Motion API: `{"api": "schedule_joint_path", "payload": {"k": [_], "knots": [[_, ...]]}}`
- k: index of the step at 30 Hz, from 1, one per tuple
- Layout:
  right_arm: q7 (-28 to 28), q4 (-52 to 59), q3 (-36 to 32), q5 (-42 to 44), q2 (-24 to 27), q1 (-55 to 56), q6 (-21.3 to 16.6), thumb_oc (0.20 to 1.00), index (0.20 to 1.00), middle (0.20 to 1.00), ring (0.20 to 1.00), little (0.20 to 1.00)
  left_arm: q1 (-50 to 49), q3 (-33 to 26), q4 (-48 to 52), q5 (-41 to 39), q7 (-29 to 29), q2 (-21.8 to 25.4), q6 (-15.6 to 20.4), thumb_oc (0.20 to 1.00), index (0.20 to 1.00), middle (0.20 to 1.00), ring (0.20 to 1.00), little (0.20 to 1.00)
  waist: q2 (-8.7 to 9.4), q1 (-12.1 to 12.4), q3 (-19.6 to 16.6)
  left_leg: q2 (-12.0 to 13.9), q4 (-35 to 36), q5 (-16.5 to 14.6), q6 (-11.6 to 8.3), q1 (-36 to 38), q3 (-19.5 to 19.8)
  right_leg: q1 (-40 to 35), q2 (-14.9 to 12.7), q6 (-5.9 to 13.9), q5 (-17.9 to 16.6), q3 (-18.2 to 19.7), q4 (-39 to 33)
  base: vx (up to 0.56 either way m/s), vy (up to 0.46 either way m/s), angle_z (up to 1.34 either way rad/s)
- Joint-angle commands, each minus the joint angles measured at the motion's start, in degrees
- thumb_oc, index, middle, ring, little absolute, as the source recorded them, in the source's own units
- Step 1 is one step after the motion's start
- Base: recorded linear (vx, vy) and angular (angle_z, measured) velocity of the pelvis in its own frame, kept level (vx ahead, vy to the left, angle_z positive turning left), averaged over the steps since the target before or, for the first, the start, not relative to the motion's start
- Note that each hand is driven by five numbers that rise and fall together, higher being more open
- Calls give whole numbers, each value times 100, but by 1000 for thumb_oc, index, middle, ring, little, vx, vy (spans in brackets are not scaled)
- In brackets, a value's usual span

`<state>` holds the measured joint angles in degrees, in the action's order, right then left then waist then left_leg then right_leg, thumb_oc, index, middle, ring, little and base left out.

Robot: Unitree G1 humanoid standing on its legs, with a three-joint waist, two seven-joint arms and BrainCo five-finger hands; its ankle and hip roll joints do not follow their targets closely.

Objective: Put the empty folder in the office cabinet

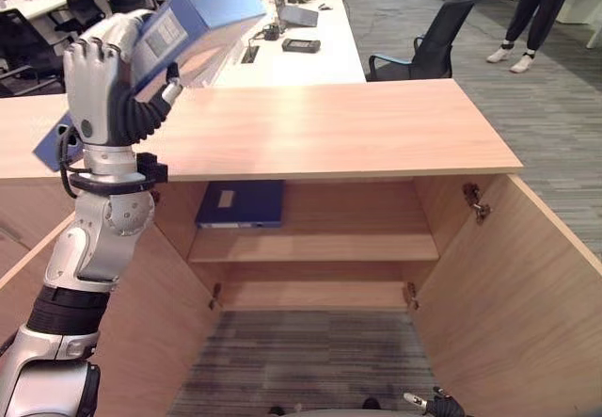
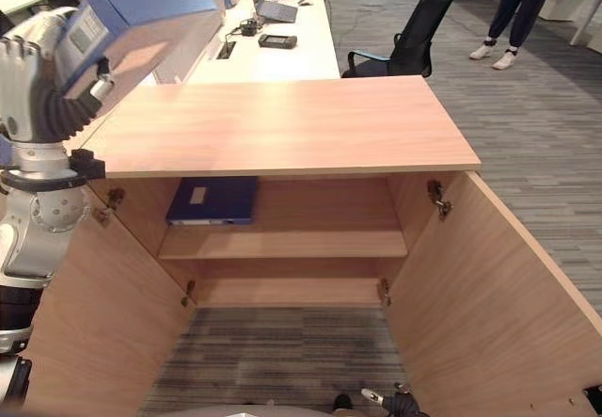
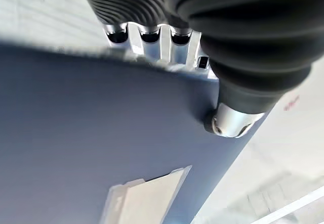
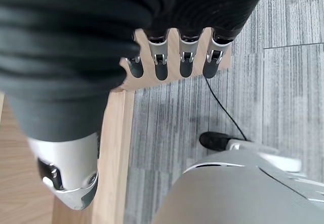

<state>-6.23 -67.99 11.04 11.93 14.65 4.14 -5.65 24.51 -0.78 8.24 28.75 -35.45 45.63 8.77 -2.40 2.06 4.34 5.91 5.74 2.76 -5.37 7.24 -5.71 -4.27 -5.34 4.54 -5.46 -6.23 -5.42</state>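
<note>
Gripping a blue folder (image 1: 193,31) above the open cabinet (image 1: 329,135), the left hand (image 1: 99,83) stays clear of 1 shelved binder (image 1: 241,203).

No print on the folder's label (image 1: 167,29) can be read.

folder (image 1: 193,36) above cabinet (image 1: 320,125) top, left side | second folder (image 1: 241,203) on upper shelf (image 1: 315,245) (left end)

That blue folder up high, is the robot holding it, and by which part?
Yes: the left hand grips the blue folder around its middle, thumb on one face. The right hand holds nothing.
</note>
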Motion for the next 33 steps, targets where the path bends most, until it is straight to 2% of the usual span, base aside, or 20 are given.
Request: {"api": "schedule_joint_path", "payload": {"k": [1, 4, 5, 6, 7, 9, 10, 11, 13, 14, 15, 21, 27, 31, 33], "knots": [[8, -174, 204, -110, -47, -396, -66, 1000, 1000, 1000, 1000, 1000, 608, -344, 208, -553, -220, 405, 313, 200, 200, 200, 200, 200, 123, -55, 51, 2, -74, -533, -147, 216, 23, -441, -477, 578, 765, -123, 105, 0, -35, 4], [40, -159, 143, -88, -2, -416, -24, 1000, 1000, 1000, 1000, 1000, 336, -590, 695, -1444, -119, 227, 715, 200, 200, 200, 200, 200, 118, 5, 65, 12, -74, -510, -148, 196, 60, -453, -462, 561, 774, -153, 103, -9, -28, 7], [40, -159, 143, -88, -2, -416, -24, 1000, 1000, 1000, 1000, 1000, 336, -590, 695, -1444, -119, 227, 715, 200, 200, 200, 200, 200, 118, 5, 65, 12, -74, -510, -148, 196, 60, -453, -462, 561, 774, -153, 103, -11, -21, 6], [66, -131, 119, -64, 33, -424, 1, 1000, 1000, 1000, 1000, 1000, 144, -697, 834, -2165, 84, 97, 989, 200, 200, 200, 200, 200, 101, 20, 62, 14, -74, -493, -147, 180, 74, -451, -457, 551, 770, -176, 101, -4, -15, 6], [67, -128, 127, -64, 41, -419, 2, 1000, 1000, 1000, 1000, 1000, 120, -727, 844, -2199, 114, 97, 996, 200, 200, 200, 200, 200, 93, 12, 62, 16, -74, -503, -147, 190, 75, -461, -455, 552, 779, -178, 102, -12, -19, 7], [140, -61, 89, -5, 95, -446, 43, 1000, 1000, 1000, 1000, 1000, -81, -807, 994, -3353, 617, -29, 1363, 200, 200, 200, 200, 200, 77, 54, 73, 22, -74, -476, -147, 164, 109, -470, -448, 531, 788, -201, 103, -18, -16, 5], [164, -54, 100, 8, 118, -452, 49, 1000, 1000, 1000, 1000, 1000, -172, -851, 1044, -3777, 822, -94, 1452, 200, 200, 200, 200, 200, 65, 52, 77, 27, -74, -474, -148, 166, 120, -478, -449, 526, 790, -210, 102, 0, 0, 0], [165, -54, 103, 8, 119, -450, 49, 1000, 1000, 1000, 1000, 1000, -178, -856, 1046, -3781, 826, -95, 1452, 200, 200, 200, 200, 200, 63, 49, 79, 28, -74, -482, -149, 174, 120, -486, -448, 527, 797, -212, 104, -45, -6, 3], [209, -50, 91, 33, 159, -504, 68, 1000, 1000, 1000, 1000, 1000, -307, -847, 1129, -4651, 1256, -232, 1554, 200, 200, 200, 200, 200, 45, 74, 103, 32, -74, -407, -141, 136, 148, -464, -446, 508, 752, -235, 116, -25, -3, 2], [210, -53, 95, 33, 162, -502, 69, 1000, 1000, 1000, 1000, 1000, -317, -856, 1127, -4670, 1274, -232, 1555, 200, 200, 200, 200, 200, 42, 71, 91, 34, -74, -478, -147, 170, 156, -505, -444, 517, 811, -235, 103, 25, -9, 3], [241, -51, 95, 44, 174, -519, 87, 1000, 1000, 1000, 1000, 1000, -438, -856, 1196, -5114, 1495, -328, 1570, 200, 200, 200, 200, 200, 37, 92, 97, 31, -74, -474, -142, 166, 176, -524, -445, 511, 813, -251, 101, 33, -6, 3], [302, 75, 136, 81, 207, -616, 75, 1000, 1000, 1000, 1000, 1000, -736, -720, 1266, -6062, 2025, -559, 1461, 200, 200, 200, 200, 200, 38, 148, 130, 29, -74, -458, -135, 149, 213, -540, -436, 496, 806, -287, 105, -17, -6, 6], [379, 665, 174, 287, 286, -736, -19, 1000, 1000, 1000, 1000, 1000, -961, -626, 1340, -6650, 2389, -657, 1377, 200, 200, 200, 200, 200, 49, 180, 149, 34, -74, -459, -128, 149, 221, -554, -437, 493, 803, -295, 111, -8, -1, 5], [488, 2412, 112, 585, 573, -696, -225, 1000, 1000, 1000, 1000, 1000, -1221, -542, 1336, -6938, 2587, -753, 1265, 200, 200, 200, 200, 200, 77, 163, 175, 43, -74, -461, -126, 149, 193, -531, -445, 495, 789, -284, 116, 0, 0, 0], [511, 2822, 66, 636, 642, -672, -260, 1000, 1000, 1000, 1000, 1000, -1263, -548, 1332, -6947, 2610, -765, 1238, 200, 200, 200, 200, 200, 81, 152, 179, 43, -74, -460, -124, 148, 186, -526, -445, 496, 784, -282, 118, -5, 8, -4]]}}
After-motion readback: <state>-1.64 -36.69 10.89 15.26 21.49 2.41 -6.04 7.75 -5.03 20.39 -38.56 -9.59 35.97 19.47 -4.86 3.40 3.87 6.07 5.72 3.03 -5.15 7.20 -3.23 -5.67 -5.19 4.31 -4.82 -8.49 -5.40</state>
